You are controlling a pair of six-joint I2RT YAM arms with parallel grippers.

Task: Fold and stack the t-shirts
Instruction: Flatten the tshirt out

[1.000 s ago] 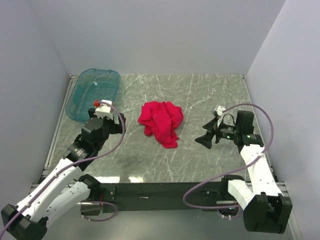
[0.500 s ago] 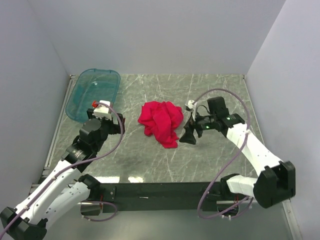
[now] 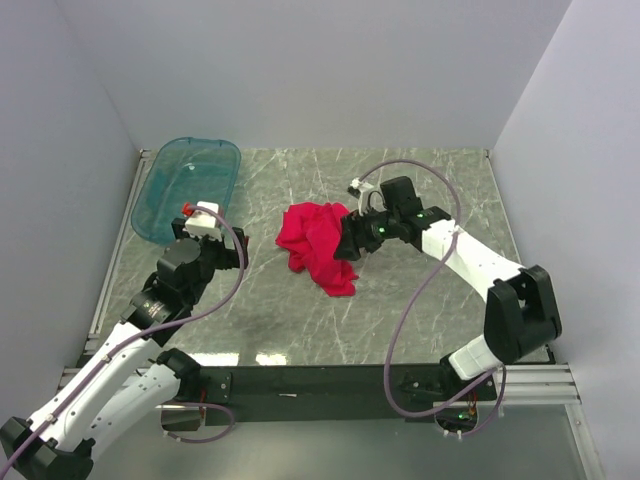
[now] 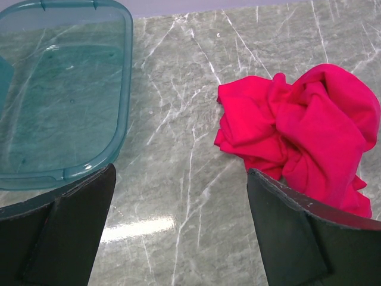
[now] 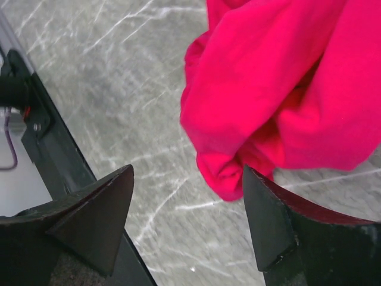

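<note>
A bright red t-shirt lies crumpled in a heap in the middle of the marble table. It also shows in the left wrist view and in the right wrist view. My right gripper is open and sits above the heap's right edge, with nothing between its jaws yet. My left gripper is open and empty, well to the left of the shirt, near the tub.
A translucent teal plastic tub stands at the back left, also seen in the left wrist view. The table's dark front rail shows in the right wrist view. White walls enclose the table on three sides.
My right arm has swung left from the table's right side to the edge of the red shirt. My left arm has hardly moved.
</note>
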